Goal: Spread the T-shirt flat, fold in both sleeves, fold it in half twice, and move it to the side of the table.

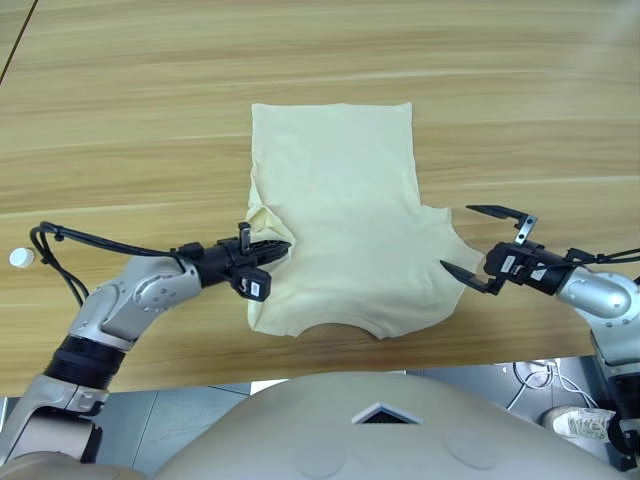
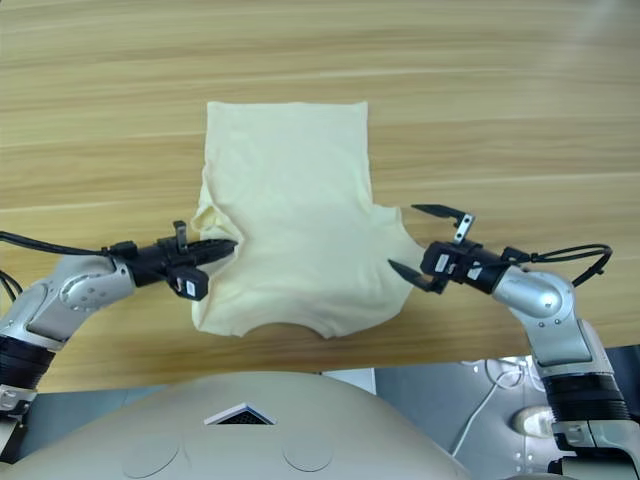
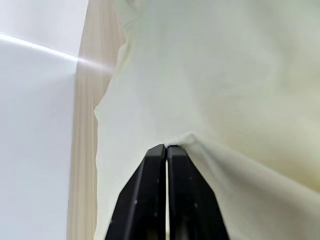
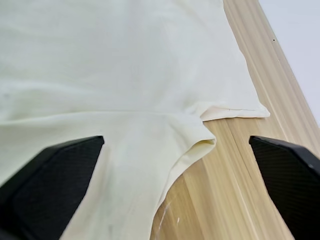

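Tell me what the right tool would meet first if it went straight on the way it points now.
Probably the sleeve of the T-shirt: the open right tool points at its edge, close ahead. Its height above the sleeve is unclear.

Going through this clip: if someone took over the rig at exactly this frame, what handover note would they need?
Left gripper: shut on the T-shirt at its left edge, by the sleeve area.
Right gripper: open, at the right sleeve, gripping nothing.
T-shirt: mid-table, mostly flat, collar toward the robot, hem at the far end.
Done: spreading looks finished.
Left: the left sleeve fold seems only begun. The right sleeve is not yet folded, then both half-folds and the move to the table's side.
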`<state>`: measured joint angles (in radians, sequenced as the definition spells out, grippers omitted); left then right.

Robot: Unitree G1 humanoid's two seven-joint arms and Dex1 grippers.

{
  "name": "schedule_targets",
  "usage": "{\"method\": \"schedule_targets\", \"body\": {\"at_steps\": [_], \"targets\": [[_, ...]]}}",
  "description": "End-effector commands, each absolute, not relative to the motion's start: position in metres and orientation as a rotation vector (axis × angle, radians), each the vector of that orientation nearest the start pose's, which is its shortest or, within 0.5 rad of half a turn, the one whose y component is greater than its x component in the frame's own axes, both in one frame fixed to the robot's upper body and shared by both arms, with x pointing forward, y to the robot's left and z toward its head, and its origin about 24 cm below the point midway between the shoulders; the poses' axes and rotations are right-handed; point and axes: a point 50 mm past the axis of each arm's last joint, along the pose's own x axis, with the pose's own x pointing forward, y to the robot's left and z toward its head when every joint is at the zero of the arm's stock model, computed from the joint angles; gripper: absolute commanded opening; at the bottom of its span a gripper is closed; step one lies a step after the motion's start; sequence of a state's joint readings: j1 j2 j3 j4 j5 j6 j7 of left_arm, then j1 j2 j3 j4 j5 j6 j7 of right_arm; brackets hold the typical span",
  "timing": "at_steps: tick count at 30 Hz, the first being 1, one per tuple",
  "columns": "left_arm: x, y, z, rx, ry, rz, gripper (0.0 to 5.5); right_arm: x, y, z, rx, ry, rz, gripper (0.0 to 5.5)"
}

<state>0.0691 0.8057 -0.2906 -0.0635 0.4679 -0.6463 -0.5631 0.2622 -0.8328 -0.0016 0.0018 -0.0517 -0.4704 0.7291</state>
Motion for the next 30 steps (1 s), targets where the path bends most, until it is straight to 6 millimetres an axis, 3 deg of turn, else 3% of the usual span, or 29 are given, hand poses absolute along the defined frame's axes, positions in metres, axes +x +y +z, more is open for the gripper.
{"method": "schedule_targets", "body": {"at_steps": [1, 9, 13, 15, 17, 23, 27, 30], "targets": [[0.200, 0.177, 0.052, 1.238, -0.187, -1.174, 0.72, 0.184, -0.254, 0.064, -0.878, 0.104, 0.907, 5.40], [0.204, 0.168, 0.054, 1.161, -0.220, -1.106, 2.07, 0.186, -0.259, 0.070, -0.881, 0.082, 0.868, 5.40], [0.197, 0.172, 0.058, 1.109, -0.220, -1.128, 2.69, 0.185, -0.284, 0.086, -0.973, 0.107, 0.759, 5.40], [0.197, 0.177, 0.062, 1.103, -0.221, -1.109, 3.01, 0.183, -0.306, 0.092, -1.080, 0.192, 0.675, 5.40], [0.198, 0.182, 0.063, 1.108, -0.219, -1.080, 3.38, 0.176, -0.314, 0.089, -1.147, 0.267, 0.689, 5.40], [0.198, 0.182, 0.064, 1.111, -0.229, -1.070, 4.34, 0.148, -0.294, 0.069, -1.137, 0.334, 0.914, 5.40], [0.198, 0.182, 0.065, 1.114, -0.236, -1.064, 5.01, 0.145, -0.285, 0.052, -1.107, 0.374, 0.981, 5.40], [0.197, 0.181, 0.065, 1.116, -0.243, -1.063, 5.01, 0.148, -0.282, 0.044, -1.109, 0.392, 0.986, 5.40]]}}
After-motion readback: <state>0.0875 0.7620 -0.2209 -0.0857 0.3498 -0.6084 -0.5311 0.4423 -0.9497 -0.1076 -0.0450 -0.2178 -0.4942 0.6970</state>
